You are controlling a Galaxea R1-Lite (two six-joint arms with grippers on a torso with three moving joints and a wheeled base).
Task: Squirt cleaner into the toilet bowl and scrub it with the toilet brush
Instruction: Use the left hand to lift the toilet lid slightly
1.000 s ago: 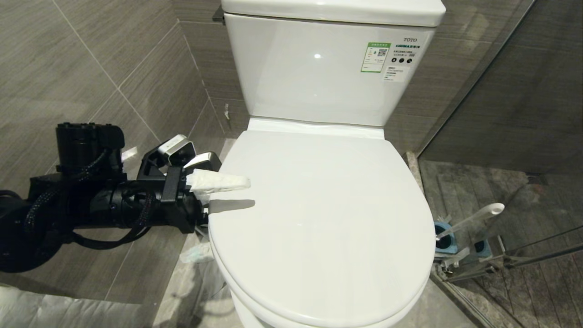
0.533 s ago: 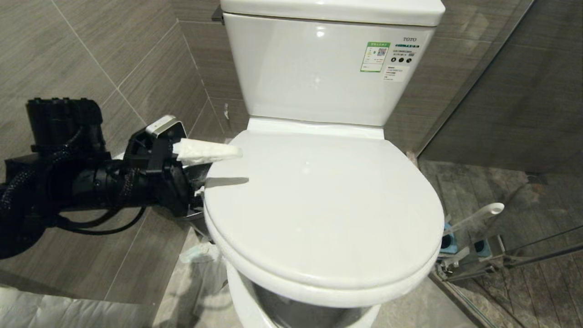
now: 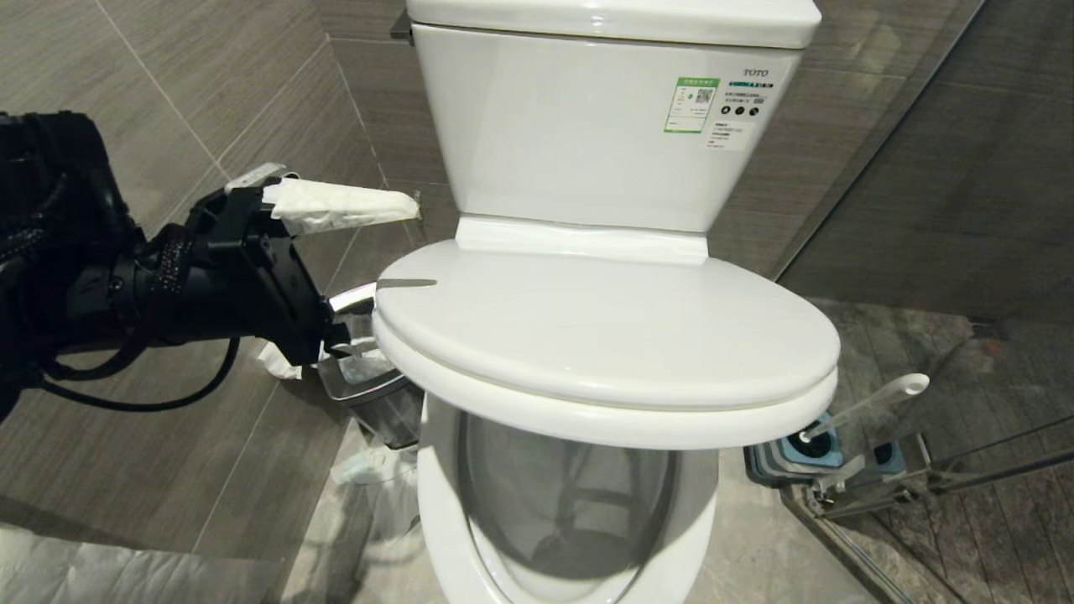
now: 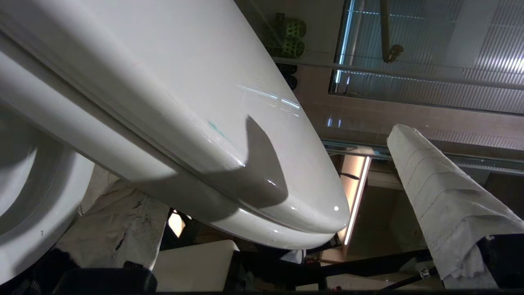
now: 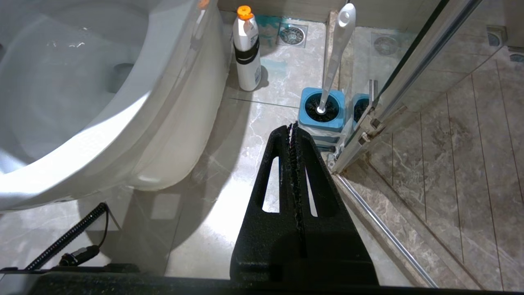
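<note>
Your toilet bowl point(image 3: 554, 512) fills the middle of the head view, its front opening exposed below the lid point(image 3: 604, 335), which sits tilted partway up with the seat against it. Behind stands the white cistern point(image 3: 579, 126). On your left, the left gripper point(image 3: 369, 252) sits at the lid's left edge, jaws spread wide: the cloth-wrapped upper finger point(image 3: 340, 205) is above the lid, clear of it, and the lower one can't be made out beneath the rim. A small steel bin point(image 3: 369, 390) stands on the floor just under that gripper. Over on the right, the toilet brush point(image 3: 873, 407) leans in its blue holder point(image 3: 805, 453) beside the glass partition point(image 5: 413, 73). From the right wrist, the right gripper point(image 5: 293, 127) hangs low over the floor tiles, jaws pressed together, empty. A white bottle with an orange cap point(image 5: 247, 47) stands on the floor against the bowl's base.
</note>
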